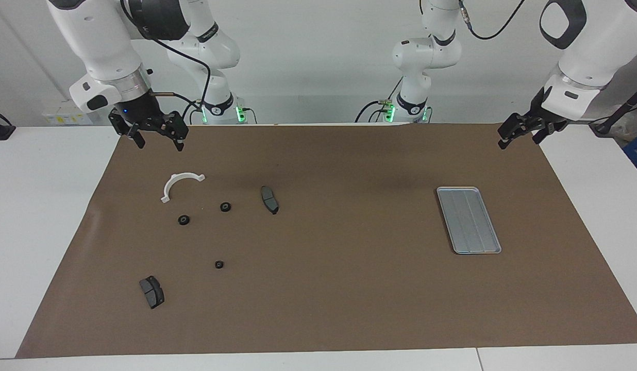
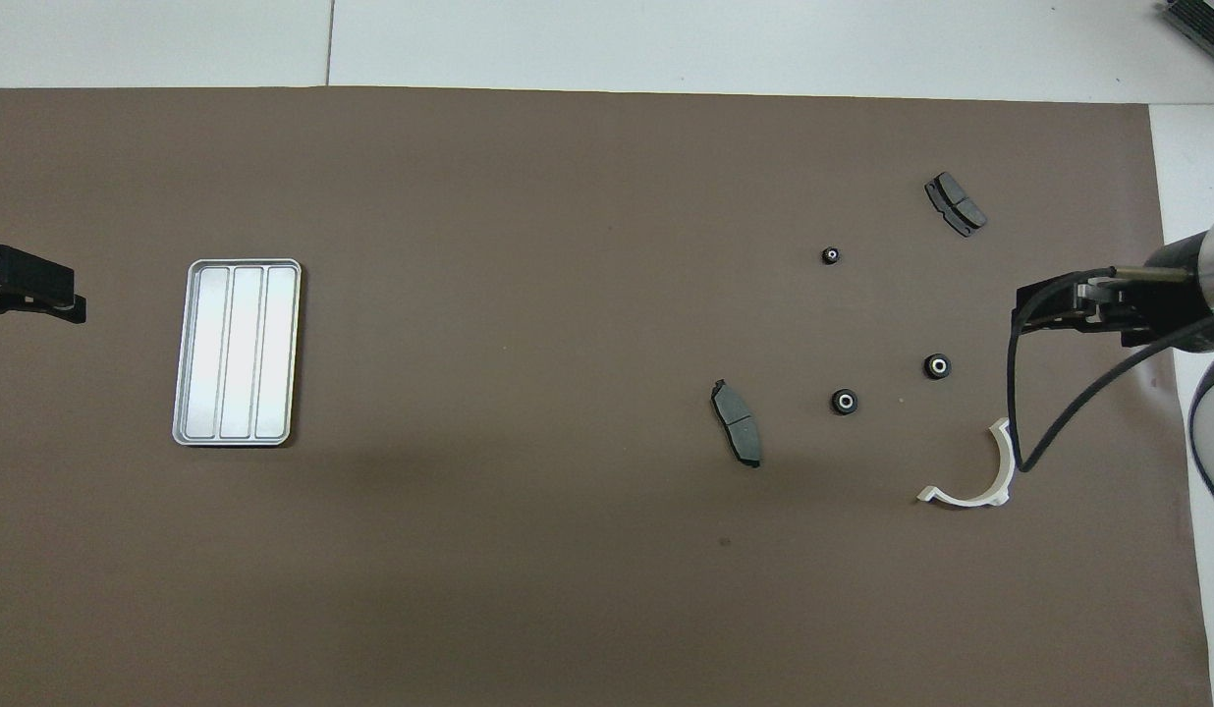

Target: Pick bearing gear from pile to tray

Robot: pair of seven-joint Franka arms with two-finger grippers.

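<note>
a brown mat (image 1: 349, 288) covers a white table (image 1: 35, 216); possibly a dark box (image 2: 1201, 20) at its corner.

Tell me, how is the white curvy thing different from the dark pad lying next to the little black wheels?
The white half-ring bracket is white and open like an arch; the dark grey pad is a solid, slightly bent slab. The bracket lies nearer the robots, toward the right arm's end; the pad lies more toward the table's middle. Both rest loose on the brown mat, untouched.
</note>
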